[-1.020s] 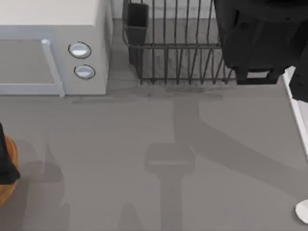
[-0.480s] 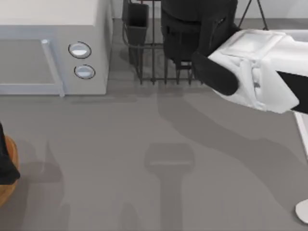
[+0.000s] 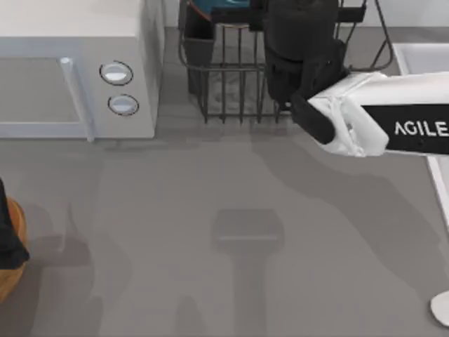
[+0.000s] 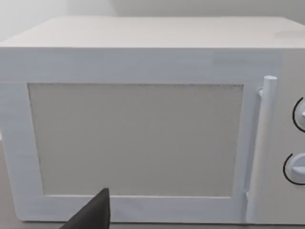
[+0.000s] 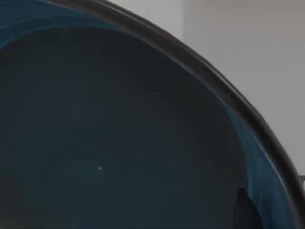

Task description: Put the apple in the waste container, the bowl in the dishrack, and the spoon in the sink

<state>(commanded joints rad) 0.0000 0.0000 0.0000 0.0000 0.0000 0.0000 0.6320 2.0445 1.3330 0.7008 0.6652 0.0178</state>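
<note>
Claw of the right arm sits at the far edge of the top view, over the large black wire dishrack of upright bars, with the round deep blue-teal bowl with a thin dark rim showing as a sliver at its tip, above the rack's far left part. Whether the claw's fingers grip the bowl or stand apart cannot be told. The right wrist view looks straight into the bowl's dark teal hollow, its rim curving across the frame. The right arm's white forearm reaches in from the right side of the worktop, its black wrist housing covering the rack's middle bars. The dark rectangular cutlery cup stands at the rack's left corner, just below the bowl's sliver.

Right of the rack, a corner of the pale grey-white rectangular sink with a raised rim shows behind the forearm. A small white glossy spoon tip lies at the near right edge of the grey worktop. The white box microwave stands left of the rack. The round orange-brown waste container sits at the left edge, with the left arm's dark body partly over it; state of the left claw cannot be told.
</note>
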